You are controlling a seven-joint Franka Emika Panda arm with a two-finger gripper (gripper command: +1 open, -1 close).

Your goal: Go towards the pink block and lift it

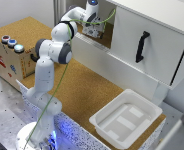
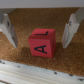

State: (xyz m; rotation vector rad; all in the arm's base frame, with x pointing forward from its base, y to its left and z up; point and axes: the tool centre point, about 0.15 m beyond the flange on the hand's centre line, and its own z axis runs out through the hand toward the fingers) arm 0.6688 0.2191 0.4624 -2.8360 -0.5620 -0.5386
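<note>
The pink block (image 2: 42,42) is a small reddish-pink cube with black letters on its faces, resting on a cork surface (image 2: 40,17). In the wrist view my gripper (image 2: 38,44) is open and straddles it, with one finger (image 2: 9,31) on each side and a gap between each finger and the cube. The exterior view shows the gripper (image 1: 94,31) reaching down into the cork-floored recess of a white cabinet, and the block is hidden there behind the hand.
A white cabinet door (image 1: 152,40) with a black handle (image 1: 142,46) hangs open on the exterior view's right of the recess. A white tray (image 1: 126,117) sits on the cork table. A wooden box (image 1: 9,55) with buttons stands at the exterior view's left.
</note>
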